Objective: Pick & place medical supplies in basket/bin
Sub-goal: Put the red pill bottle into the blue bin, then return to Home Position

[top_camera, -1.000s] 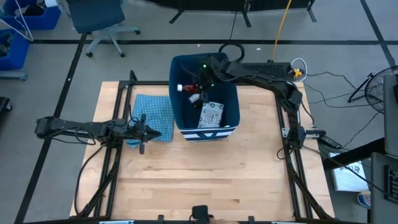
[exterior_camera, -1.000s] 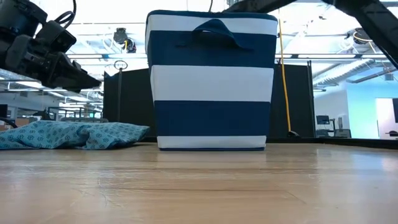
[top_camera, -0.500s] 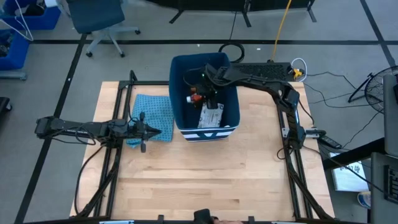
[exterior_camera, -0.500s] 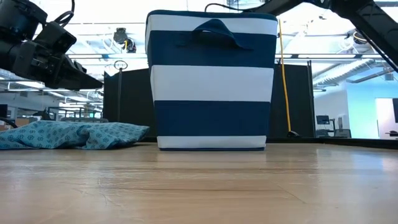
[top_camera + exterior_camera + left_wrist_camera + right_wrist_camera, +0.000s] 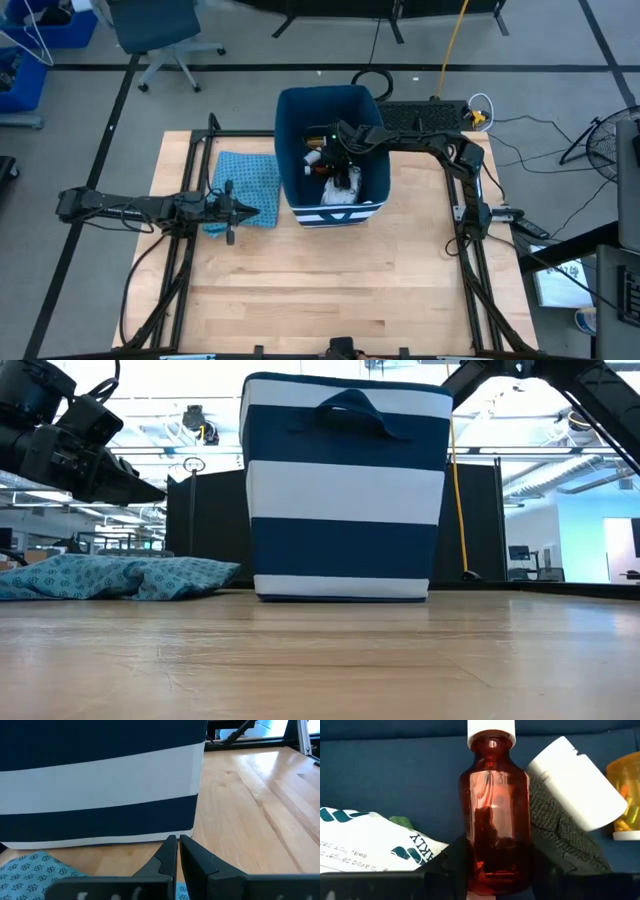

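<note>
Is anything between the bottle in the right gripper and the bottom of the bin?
The right gripper is part open around the amber bottle inside the bin. The white packet, white bottle and black item lie close around it; whether bare floor lies beneath cannot be seen.

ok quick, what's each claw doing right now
Left claw: shut, empty, above the light blue cloth beside the bin.
Right claw: inside the bin, part open around the amber bottle.

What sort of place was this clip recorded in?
Probably a robotics lab or workshop: a wooden table with two mounted arms, an office chair and cables on grey floor, and open industrial ceiling behind.
</note>
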